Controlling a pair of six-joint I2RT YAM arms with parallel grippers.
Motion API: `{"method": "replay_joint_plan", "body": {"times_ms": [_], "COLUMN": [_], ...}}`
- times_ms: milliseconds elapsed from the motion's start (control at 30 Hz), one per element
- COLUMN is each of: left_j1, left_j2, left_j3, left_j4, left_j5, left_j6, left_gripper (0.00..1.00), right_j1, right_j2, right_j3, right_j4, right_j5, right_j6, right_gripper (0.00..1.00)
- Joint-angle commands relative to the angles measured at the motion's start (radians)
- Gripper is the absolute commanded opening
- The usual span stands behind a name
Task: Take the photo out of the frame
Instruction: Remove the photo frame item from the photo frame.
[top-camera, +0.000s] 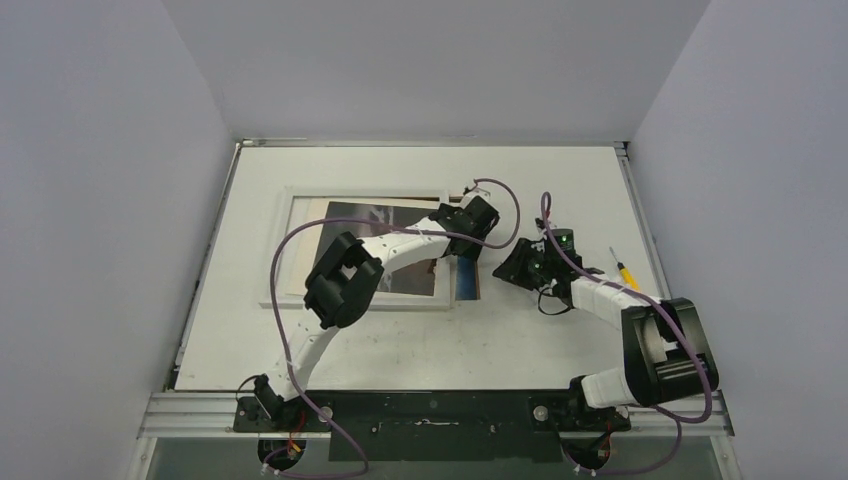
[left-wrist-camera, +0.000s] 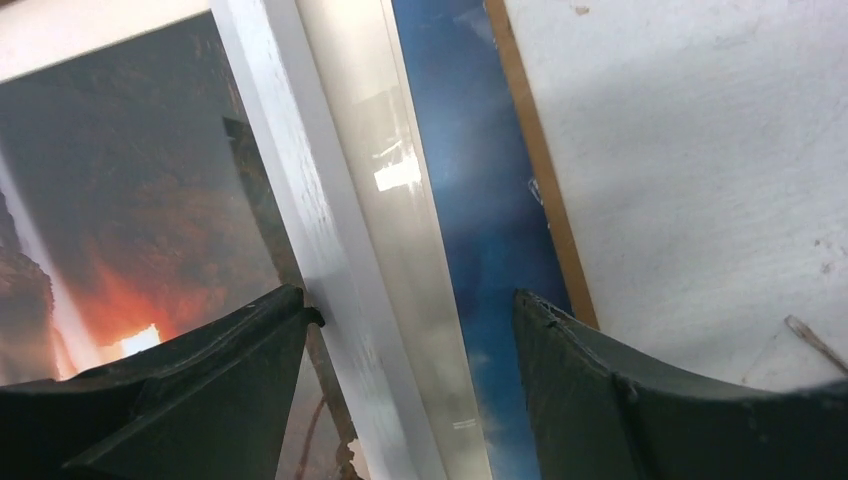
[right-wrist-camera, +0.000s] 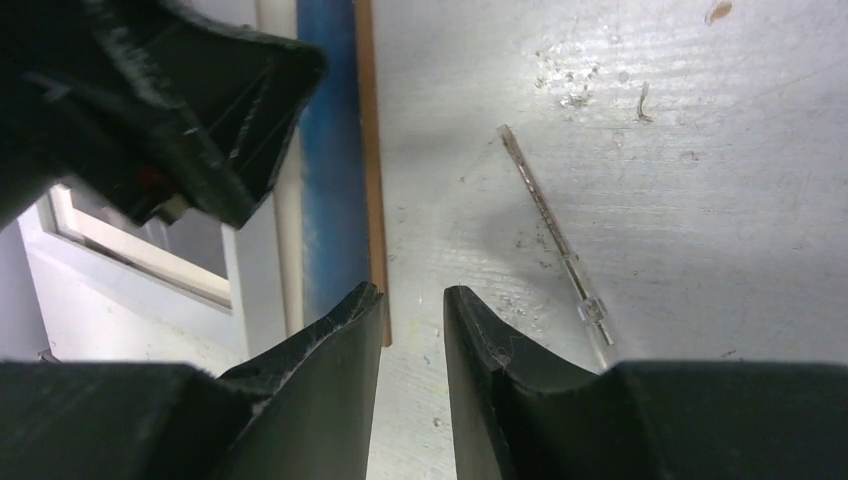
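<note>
The frame (top-camera: 275, 250) lies flat on the table's left half, and its white border (left-wrist-camera: 330, 250) runs between my left fingers. Inside it shows the photo (left-wrist-camera: 130, 230), dark with an orange glow. My left gripper (left-wrist-camera: 410, 310) is open and straddles the frame's right edge (top-camera: 448, 250), one finger over the photo, the other over a blue sheet (left-wrist-camera: 480, 200). That blue sheet, with a brown edge (right-wrist-camera: 368, 150), sticks out to the right of the frame. My right gripper (right-wrist-camera: 415, 300) hovers just right of that edge. Its jaws stand a narrow gap apart with only bare table between them.
A cream strip (left-wrist-camera: 400, 200) lies between the white border and the blue sheet. A thin clear stick (right-wrist-camera: 555, 240) lies on the table right of my right fingers. A yellow-handled tool (top-camera: 623, 270) lies near the right edge. Grey walls close in the table.
</note>
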Motion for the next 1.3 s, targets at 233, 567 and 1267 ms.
{"method": "replay_joint_plan", "body": {"times_ms": [233, 567, 1267], "left_j1": [-0.041, 0.002, 0.002], "left_j2": [0.074, -0.027, -0.358], "left_j3": [0.071, -0.192, -0.290], "left_j4": [-0.296, -0.328, 0.002], "left_j5": [-0.169, -0.122, 0.006], "left_j6": [-0.031, -0.088, -0.021], "left_gripper": [0.73, 0.72, 0.72], "right_j1": [0.020, 0.168, 0.087], "right_j2": [-0.093, -0.056, -0.183], "right_j3": [-0.082, -0.033, 0.002], "right_j4": [0.129, 0.095, -0.034], "right_j5": [-0.006, 0.135, 0.217], "right_j6": [-0.004, -0.016, -0.068], "right_gripper": [0.34, 0.40, 0.48]}}
